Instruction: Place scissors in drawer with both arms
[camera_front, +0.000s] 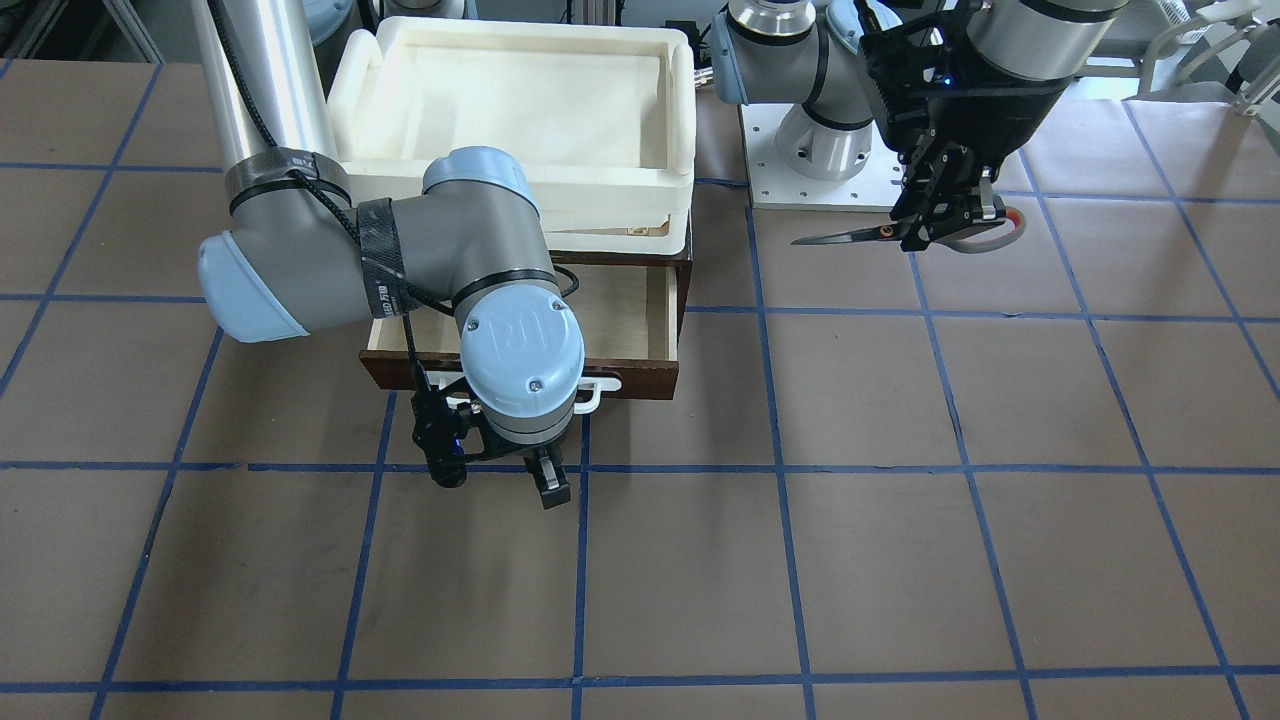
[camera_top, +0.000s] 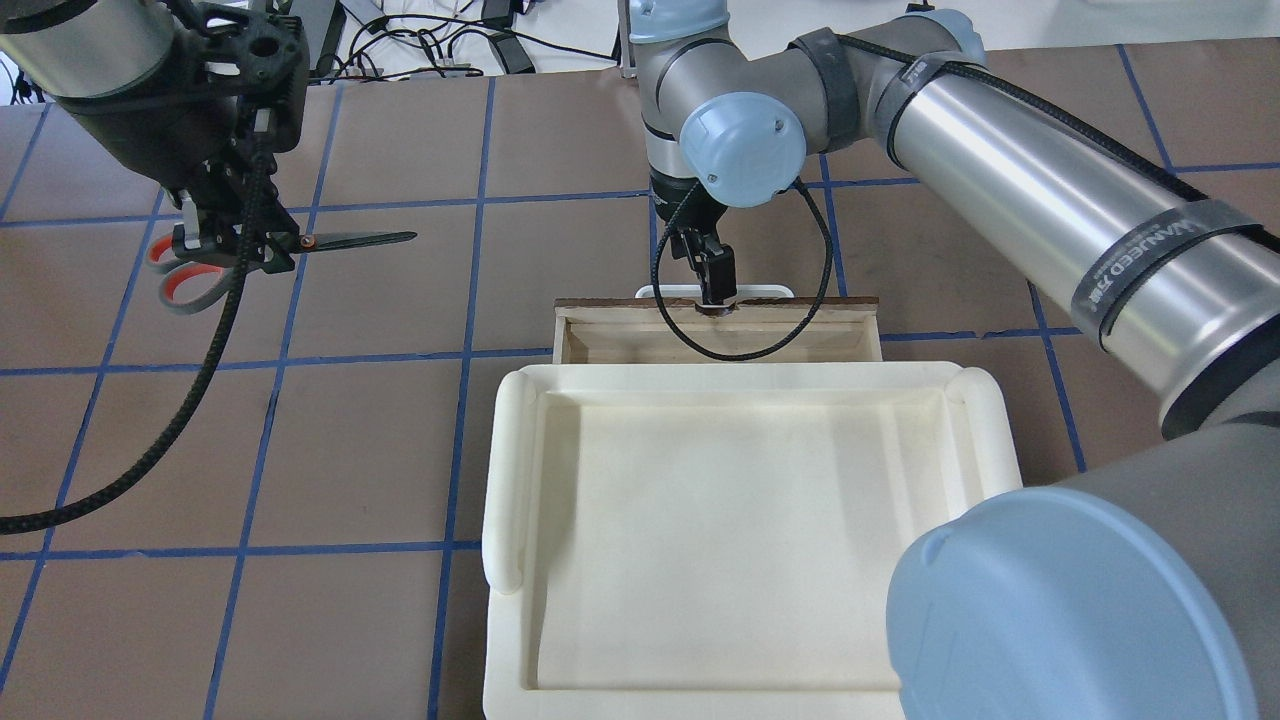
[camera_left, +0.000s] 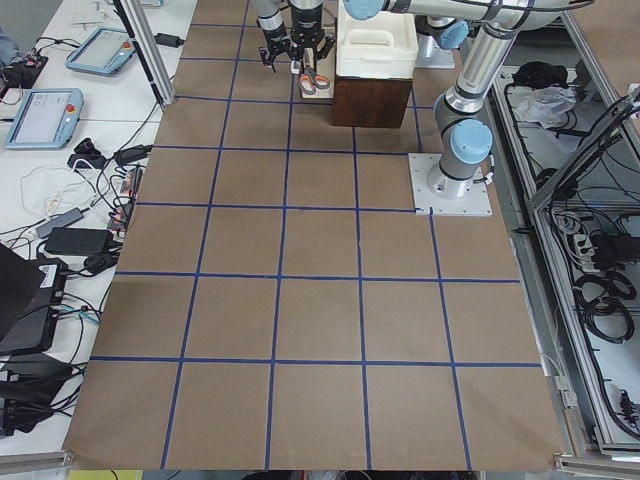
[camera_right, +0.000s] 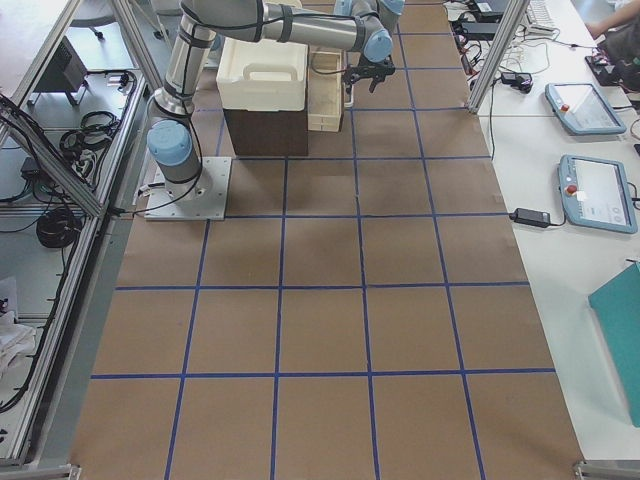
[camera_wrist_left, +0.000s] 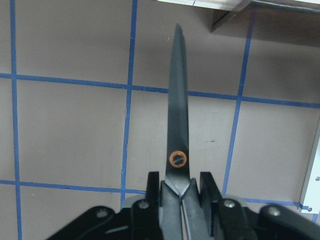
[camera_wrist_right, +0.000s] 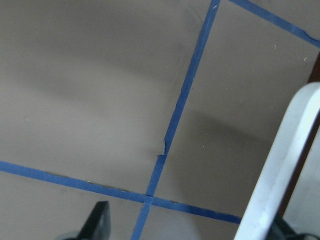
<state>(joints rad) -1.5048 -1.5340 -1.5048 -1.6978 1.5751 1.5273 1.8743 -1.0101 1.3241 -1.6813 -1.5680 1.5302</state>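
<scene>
Scissors (camera_top: 340, 240) are hanging pinched near the pivot in left gripper (camera_top: 250, 245) | blades are pointing straight out from it | open drawer (camera_top: 820, 303) is lying well beyond the tips, slightly aside | right gripper (camera_top: 712, 272) is sitting spread at the handle (camera_top: 770, 291)

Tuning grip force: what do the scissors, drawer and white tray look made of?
The scissors: dark matte blades, probably coated steel; grey handles, orange-lined, look plastic. The drawer: dark-stained wood front, pale plywood-like interior. The tray: likely plastic, cream, matte, soft rounded rims.
</scene>
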